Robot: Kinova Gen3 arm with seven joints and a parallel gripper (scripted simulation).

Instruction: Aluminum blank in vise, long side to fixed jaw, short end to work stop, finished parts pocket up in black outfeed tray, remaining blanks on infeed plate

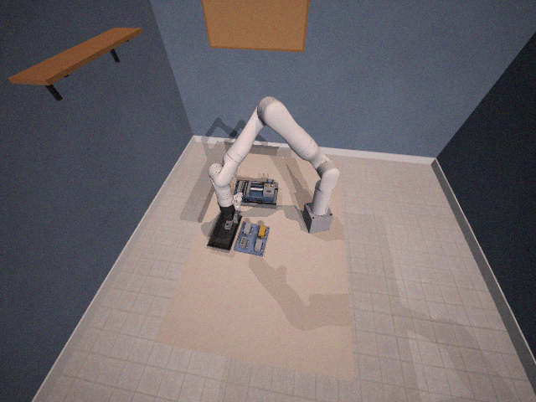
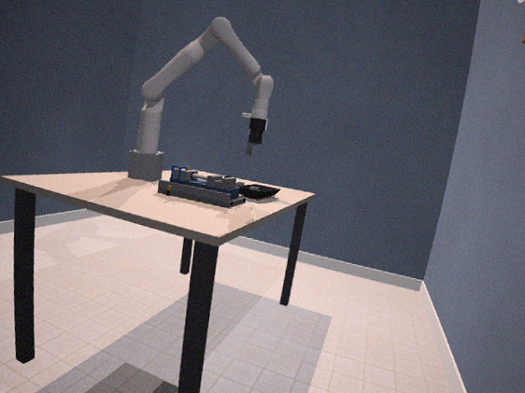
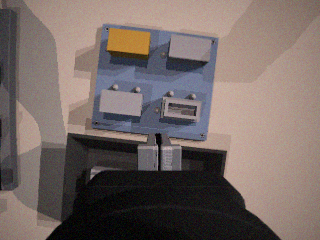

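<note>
Blocks on the blue infeed plate [image 1: 252, 250] [image 3: 155, 77]: one yellow brass [image 1: 261, 231] [image 3: 128, 42], two plain gray, and one finished part [image 1: 244, 242] [image 3: 181, 109], pocket up, beside two pins. Fingers of the gripper [image 1: 232, 221] [image 2: 248, 154] [image 3: 159, 157] fully together, nothing gripped, high above the black tray [image 1: 219, 247] [image 2: 259, 194] [image 3: 223, 162]! One gray block [image 1: 227, 224] in there, partly hidden by the gripper. One vise [image 1: 260, 198] [image 2: 200, 188] stands near the tray.

Tray part [image 3: 102, 172] mostly hidden.
</note>
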